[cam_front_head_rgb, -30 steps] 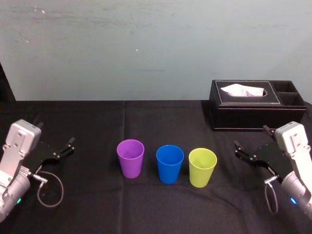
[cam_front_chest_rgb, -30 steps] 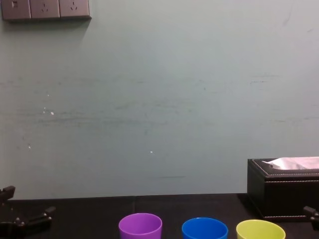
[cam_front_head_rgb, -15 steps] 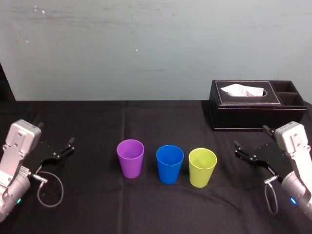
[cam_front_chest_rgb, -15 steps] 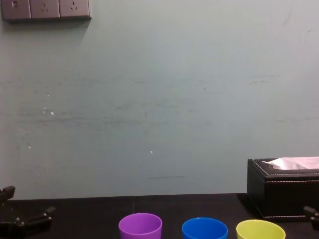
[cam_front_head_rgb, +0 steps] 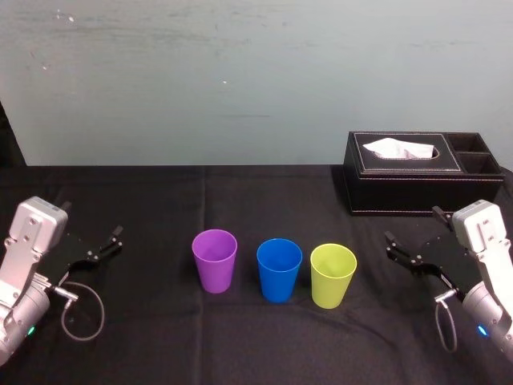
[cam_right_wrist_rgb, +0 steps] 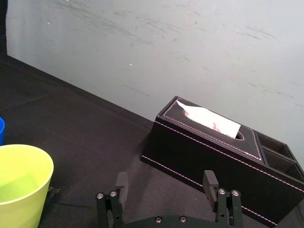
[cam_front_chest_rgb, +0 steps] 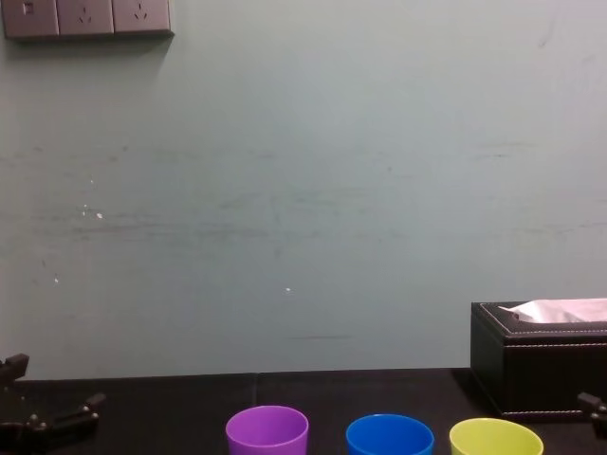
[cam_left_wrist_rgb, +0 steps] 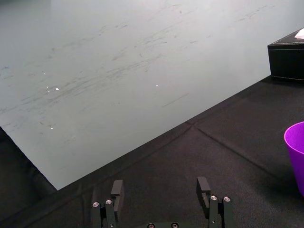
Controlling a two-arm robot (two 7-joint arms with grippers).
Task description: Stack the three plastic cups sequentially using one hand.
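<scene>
Three cups stand upright in a row on the black table: purple cup (cam_front_head_rgb: 215,260) on the left, blue cup (cam_front_head_rgb: 279,269) in the middle, yellow-green cup (cam_front_head_rgb: 333,274) on the right, each apart from its neighbour. Their rims also show in the chest view: purple cup (cam_front_chest_rgb: 267,429), blue cup (cam_front_chest_rgb: 389,435), yellow-green cup (cam_front_chest_rgb: 495,437). My right gripper (cam_front_head_rgb: 413,235) hovers open to the right of the yellow-green cup (cam_right_wrist_rgb: 21,183), nothing between its fingers (cam_right_wrist_rgb: 121,182). My left gripper (cam_front_head_rgb: 92,241) rests open at the far left, well away from the purple cup (cam_left_wrist_rgb: 297,154).
A black tissue box (cam_front_head_rgb: 421,172) with white tissue stands at the back right, behind my right gripper. A grey-green wall (cam_front_chest_rgb: 303,190) rises behind the table's far edge. A looped cable (cam_front_head_rgb: 80,309) hangs by the left arm.
</scene>
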